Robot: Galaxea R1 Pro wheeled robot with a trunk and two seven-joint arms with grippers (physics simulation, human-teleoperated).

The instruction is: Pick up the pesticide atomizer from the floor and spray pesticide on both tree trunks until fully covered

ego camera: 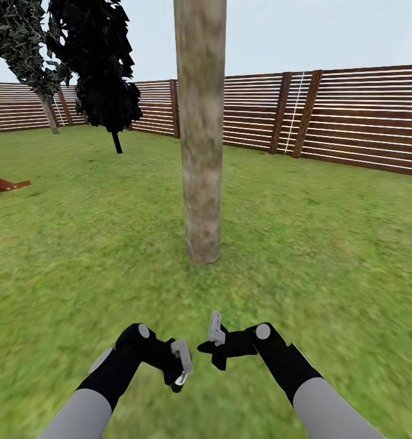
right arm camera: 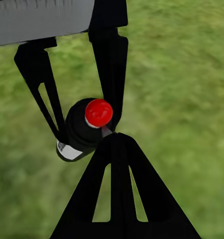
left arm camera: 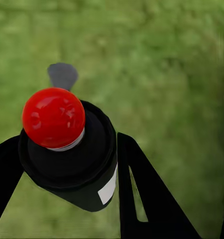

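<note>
Gripping round black red-capped pesticide atomizer (left arm camera: 72, 154), left end effector (ego camera: 180, 366), right end effector (ego camera: 216, 341) seemingly closed, mottled tree trunk (ego camera: 201, 134) ahead.

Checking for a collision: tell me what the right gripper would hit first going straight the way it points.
Probably the spray bottle held in the left gripper: it sits just past the shut right gripper. Depth is hard to judge.

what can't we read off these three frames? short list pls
- Near tree trunk: head view's top edge cuts it off, so its crown is unseen; its far side is hidden, and no spray coverage can be judged.
- Pesticide atomizer: left wrist view shows it from above between the left gripper fingers; its lower body is hidden and its white label is unreadable. In the head view it is too small.
- Right gripper: fingertips meet, apparently shut on nothing.
</note>
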